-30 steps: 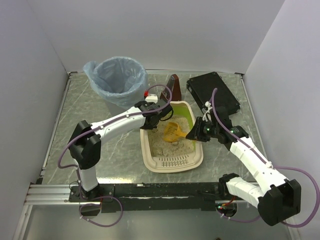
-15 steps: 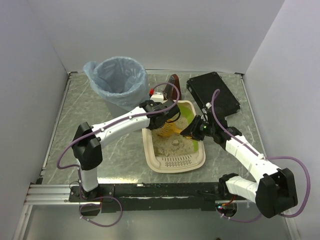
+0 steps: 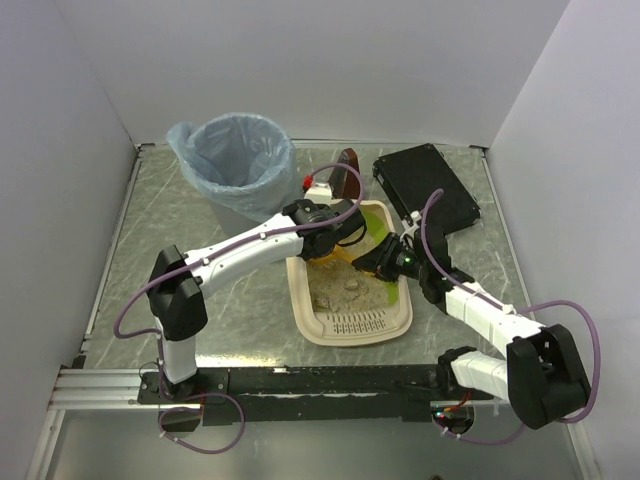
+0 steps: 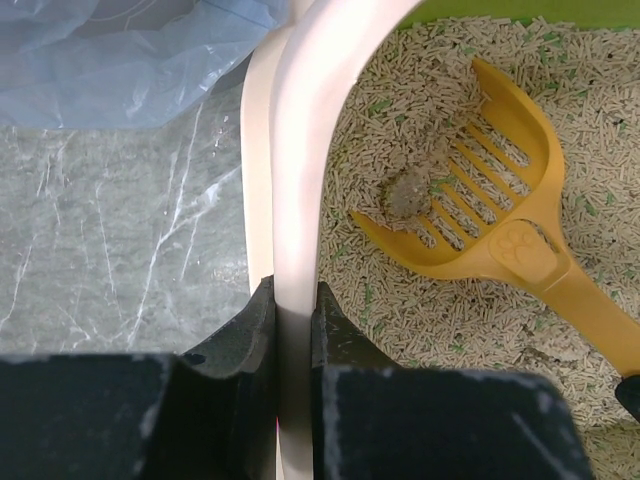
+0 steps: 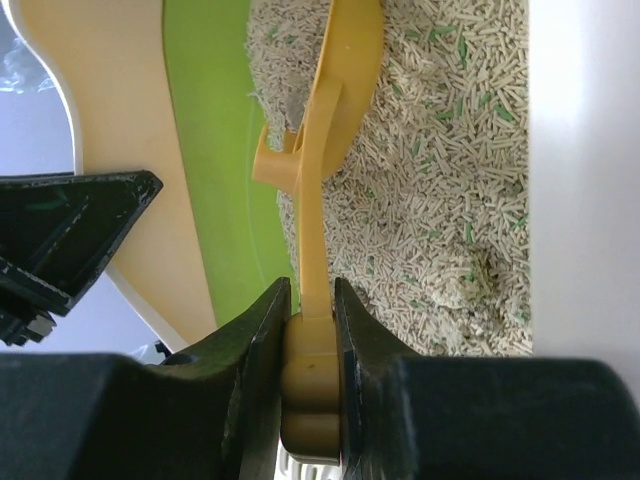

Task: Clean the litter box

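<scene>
Right hand [image 5: 311, 312], grasping the scoop [image 4: 492, 205], has pushed deeper into the litter box [image 4: 300, 130]; left hand [image 4: 293, 312] grips its rim.

Left arm [image 3: 240, 243] and right arm [image 3: 478, 303] meet over the litter box [image 3: 350, 322].

Grey marbled table [image 3: 140, 260], walls on 3 sides. Litter box [image 3: 350, 325] sits approx. centre, long side running front to back. Bin [image 3: 200, 175] w/ blue bag at back left. Flat black case [image 3: 425, 185] back right, angled. Small brown item [image 3: 347, 170] just behind the box, betw. bin & case.
</scene>
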Controlling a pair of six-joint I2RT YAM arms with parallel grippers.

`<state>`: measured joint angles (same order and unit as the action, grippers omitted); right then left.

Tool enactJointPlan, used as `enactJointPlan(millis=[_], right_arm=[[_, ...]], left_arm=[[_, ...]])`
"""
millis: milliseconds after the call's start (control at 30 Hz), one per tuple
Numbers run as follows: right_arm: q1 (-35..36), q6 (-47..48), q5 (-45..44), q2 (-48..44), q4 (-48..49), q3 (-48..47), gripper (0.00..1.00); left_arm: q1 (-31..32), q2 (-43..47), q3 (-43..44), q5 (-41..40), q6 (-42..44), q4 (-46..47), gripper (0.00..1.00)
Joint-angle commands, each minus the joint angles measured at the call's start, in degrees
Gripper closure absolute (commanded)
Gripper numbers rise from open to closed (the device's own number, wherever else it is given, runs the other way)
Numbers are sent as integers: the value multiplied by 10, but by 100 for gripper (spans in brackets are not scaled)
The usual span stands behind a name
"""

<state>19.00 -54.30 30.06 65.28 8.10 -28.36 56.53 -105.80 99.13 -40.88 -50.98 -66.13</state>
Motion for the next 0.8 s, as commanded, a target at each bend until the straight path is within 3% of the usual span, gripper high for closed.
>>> enactJointPlan(millis=[0,100,233,400,667,767], right_arm=[[8,-4,-27,-4,78,21,100],[6,-13,-5,-25,115,40,100],[4,5,17,-41,115,45,100],[-5,-10,38,-60,137,75,100],[-12,4,42,-159,70,77,100],[-34,17,65,-212,39,74,100]], left_arm=[[25,32,37,-20,-17,50,99],[7,42,7,0,-41,54,99],[-25,85,-89,-6,-75,84,99],[-64,146,-202,45,-80,154,99],[-75,190,-251,34,-76,181,99],[-78,206,-272,34,-34,208,99]])
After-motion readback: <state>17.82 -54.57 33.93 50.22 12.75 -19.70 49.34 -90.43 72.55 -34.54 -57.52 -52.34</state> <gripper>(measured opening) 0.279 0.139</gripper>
